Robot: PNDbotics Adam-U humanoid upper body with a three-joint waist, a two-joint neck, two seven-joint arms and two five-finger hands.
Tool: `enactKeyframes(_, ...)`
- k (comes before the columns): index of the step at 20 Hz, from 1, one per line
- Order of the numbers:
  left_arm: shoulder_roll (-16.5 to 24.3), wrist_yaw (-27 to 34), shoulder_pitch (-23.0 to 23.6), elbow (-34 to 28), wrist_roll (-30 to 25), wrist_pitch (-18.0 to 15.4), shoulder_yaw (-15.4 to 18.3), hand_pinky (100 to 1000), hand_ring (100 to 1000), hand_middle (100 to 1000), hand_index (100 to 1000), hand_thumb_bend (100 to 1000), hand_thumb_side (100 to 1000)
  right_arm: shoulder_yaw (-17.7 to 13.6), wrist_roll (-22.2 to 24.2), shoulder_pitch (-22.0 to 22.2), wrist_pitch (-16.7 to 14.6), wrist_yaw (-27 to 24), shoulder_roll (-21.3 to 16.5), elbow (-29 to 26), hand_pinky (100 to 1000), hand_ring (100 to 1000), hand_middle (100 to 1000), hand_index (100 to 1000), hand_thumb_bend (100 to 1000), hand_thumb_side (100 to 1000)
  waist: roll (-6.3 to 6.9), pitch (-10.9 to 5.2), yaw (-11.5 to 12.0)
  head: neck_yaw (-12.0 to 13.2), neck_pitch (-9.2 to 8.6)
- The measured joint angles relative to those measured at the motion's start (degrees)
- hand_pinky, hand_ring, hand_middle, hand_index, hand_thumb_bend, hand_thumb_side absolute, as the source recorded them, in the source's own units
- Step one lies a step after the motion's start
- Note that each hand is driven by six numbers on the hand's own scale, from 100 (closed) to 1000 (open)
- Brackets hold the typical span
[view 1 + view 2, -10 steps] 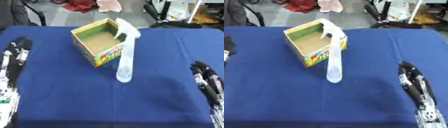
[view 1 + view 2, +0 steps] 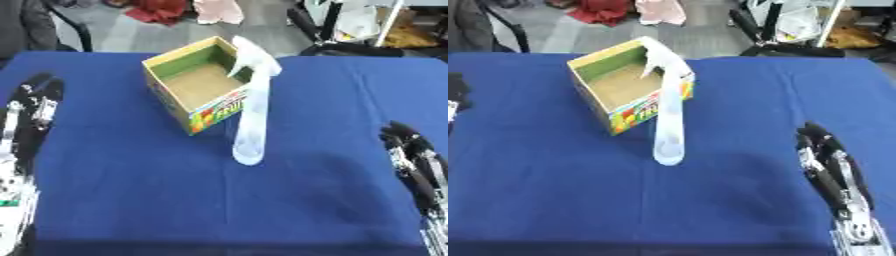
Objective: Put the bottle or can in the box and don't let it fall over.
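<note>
Matt blue cloth table [image 2: 175,200], printed cardboard box [image 2: 197,85], pale translucent plastic bottle [image 2: 251,120].

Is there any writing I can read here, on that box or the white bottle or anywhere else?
Only the writing on the box can be partly read.
Box: a colourful printed panel in red, yellow and green on its front side, with lettering that reads "FRUI…", most likely "FRUIT".
White spray bottle: no label or text shows.
Blue table cover: plain, no marks.
</note>
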Motion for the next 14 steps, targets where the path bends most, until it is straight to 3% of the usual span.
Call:
enactKeyframes(5, 0.0, 0.0, 0.0, 0.0, -0.4, 0.0, 0.0, 851, 883, 895, 879, 604, 802, 1.3, 1.6, -3.2, 0.0, 0.6, -0.5, 0.5, 904, 853, 799, 910, 184, 663, -0.02, -0.18, 0.4, -0.1, 0.00)
enactKeyframes(14, 0.0, 0.0, 0.0, 0.0, -1.3, -0.2, -0.3, 852, 884, 896, 880, 602, 804, 8.0, 8.0, -14.5, -1.2, 3.5, -3.1, 7.4, 899, 861, 808, 994, 314, 710, -0.13, -0.28, 1.3, -0.6, 0.00)
